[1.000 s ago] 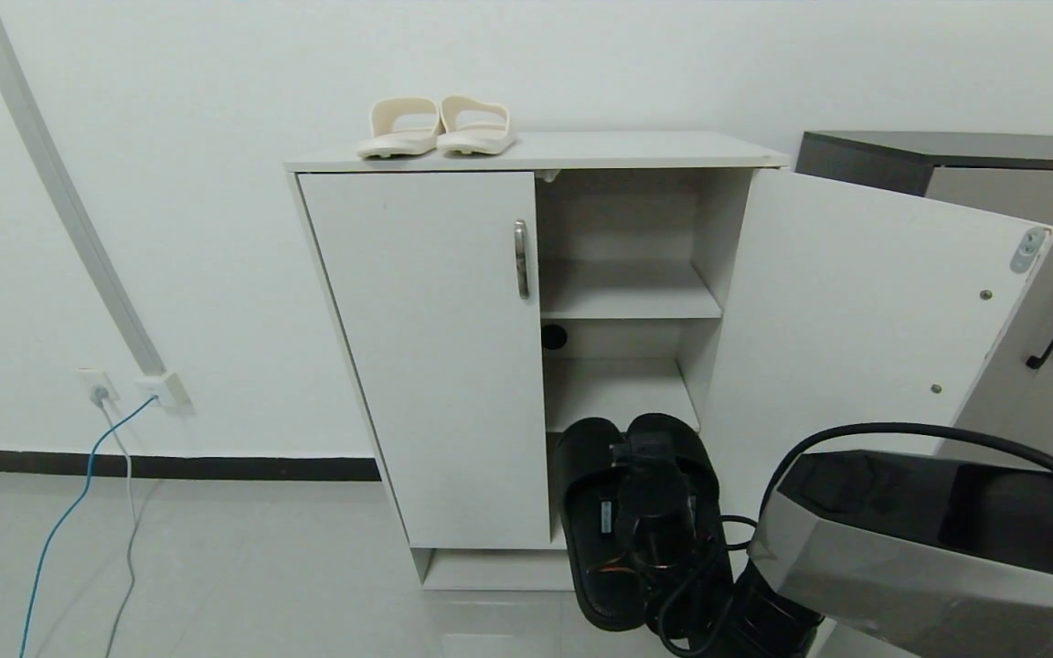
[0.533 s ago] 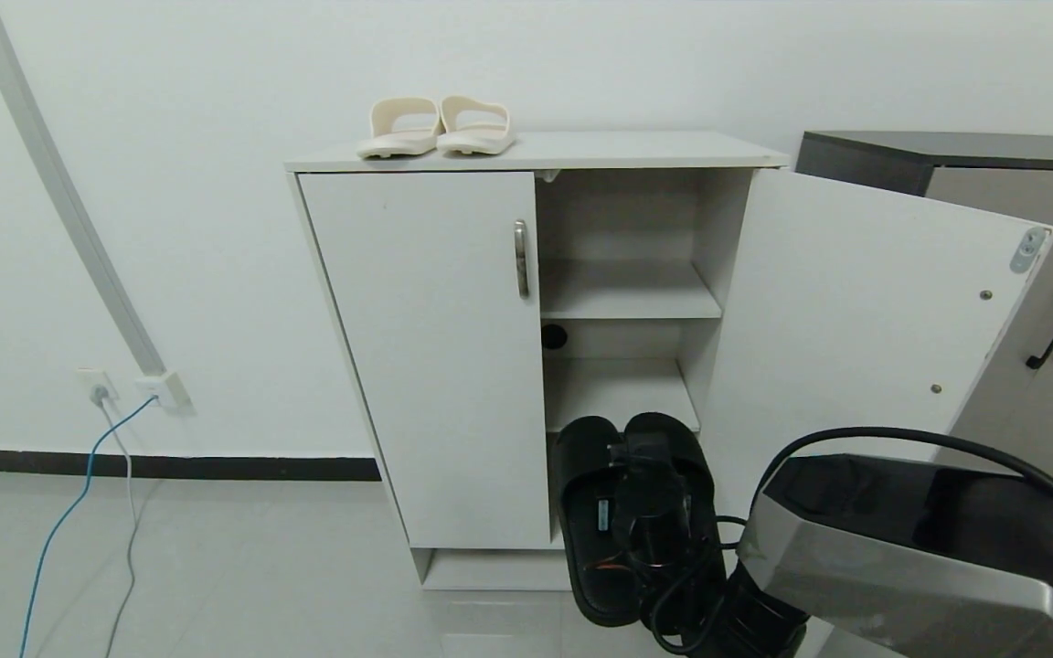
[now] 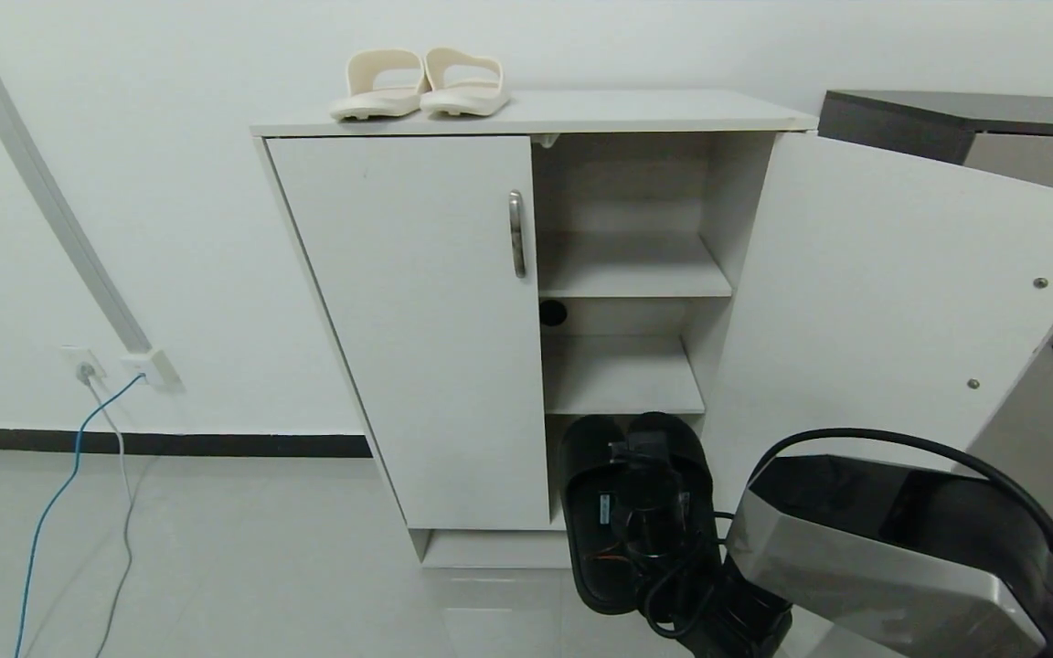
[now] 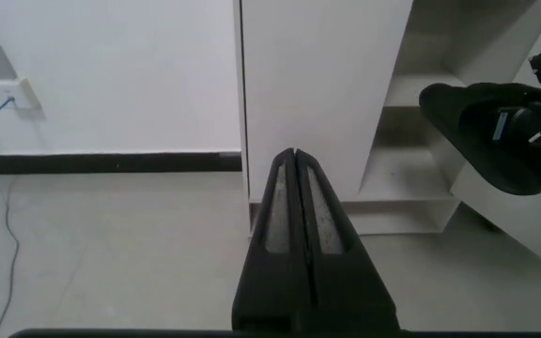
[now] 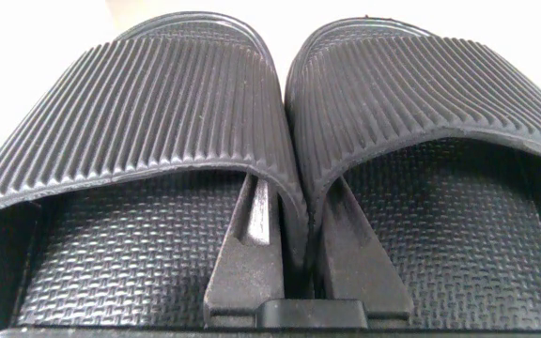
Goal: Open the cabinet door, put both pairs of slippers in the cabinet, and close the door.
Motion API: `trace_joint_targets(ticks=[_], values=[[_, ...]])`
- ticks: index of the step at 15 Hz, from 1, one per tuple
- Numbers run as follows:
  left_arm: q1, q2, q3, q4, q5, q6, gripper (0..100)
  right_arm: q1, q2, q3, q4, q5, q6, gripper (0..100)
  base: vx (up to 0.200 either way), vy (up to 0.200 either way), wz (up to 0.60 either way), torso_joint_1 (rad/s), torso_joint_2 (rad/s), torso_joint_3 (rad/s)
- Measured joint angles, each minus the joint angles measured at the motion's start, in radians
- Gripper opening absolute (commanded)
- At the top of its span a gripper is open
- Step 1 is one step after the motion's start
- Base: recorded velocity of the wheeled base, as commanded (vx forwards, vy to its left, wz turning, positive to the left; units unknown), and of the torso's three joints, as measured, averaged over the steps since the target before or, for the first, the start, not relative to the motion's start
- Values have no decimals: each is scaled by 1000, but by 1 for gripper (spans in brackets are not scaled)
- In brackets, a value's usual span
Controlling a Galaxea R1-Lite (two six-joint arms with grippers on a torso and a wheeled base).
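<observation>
My view shifts; black slippers [image 3: 592,548] now sit just under the cabinet [image 3: 417,320] shelf edge. My right pincer [image 5: 296,192], narrow, pinches both inner straps. Left pincer [image 4: 294,164] pressed together, holding nothing.

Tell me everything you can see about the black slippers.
The black slippers are a matching pair of slides, rubbery-looking, with wide ribbed straps and a textured footbed. They sit side by side, inner strap edges pressed together and pinched by the right hand, whose fingers slip under the straps. They hang off the floor, toes toward the cabinet, before its open lowest compartment. Nothing else visibly touches them.
</observation>
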Motion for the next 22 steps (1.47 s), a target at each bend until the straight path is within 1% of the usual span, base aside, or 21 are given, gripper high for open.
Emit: trace_joint_targets(ticks=[5, 7, 9, 11, 17, 22], values=[[1, 0, 0, 0, 1, 1, 0, -6, 10, -11, -3, -4, -11, 0, 0, 0, 0, 8, 0, -195], [1, 0, 0, 0, 1, 1, 0, -12, 18, -15, -65, -6, -68, 0, 0, 0, 0, 0, 5, -200], [1, 0, 0, 0, 1, 1, 0, -25, 30, -16, -192, -6, -164, 0, 0, 0, 0, 2, -2, -195], [1, 0, 0, 0, 1, 1, 0, -36, 39, -18, -249, -6, -215, 0, 0, 0, 0, 7, -2, -90], [1, 0, 0, 0, 0, 0, 0, -41, 42, -26, -280, -4, -246, 0, 0, 0, 0, 0, 0, 0], [1, 0, 0, 0, 0, 0, 0, -50, 44, -41, -270, -4, -246, 0, 200, 0, 0, -1, 0, 3]])
